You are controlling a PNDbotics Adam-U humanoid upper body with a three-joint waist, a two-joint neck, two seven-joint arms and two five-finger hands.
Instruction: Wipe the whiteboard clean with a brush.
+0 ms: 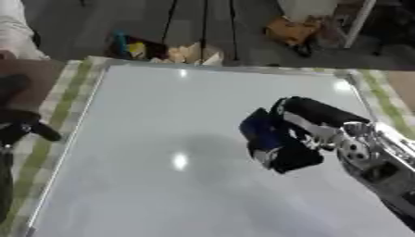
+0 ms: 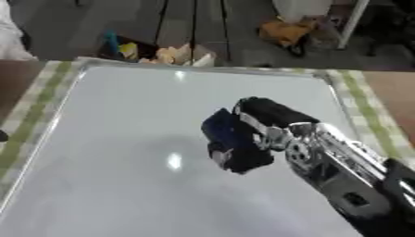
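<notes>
In the left eye view, the right hand (image 1: 312, 127) has its fingers (image 1: 301, 134) curled round a dark blue brush (image 1: 261, 134), holding it up over the right half of the whiteboard (image 1: 162, 139); the left hand (image 1: 20, 125) shows dark at the left edge, fingers unclear. In the right eye view the whiteboard looks pale, glossy and free of visible marks, lying flat on a green-striped surface (image 2: 32, 115).

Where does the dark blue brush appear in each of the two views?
Left eye view: the brush is right of the middle, held in the right hand over the whiteboard.
Right eye view: the brush is near the middle.
Shared landmark: the bright light spot on the board, lower left of the brush.
</notes>
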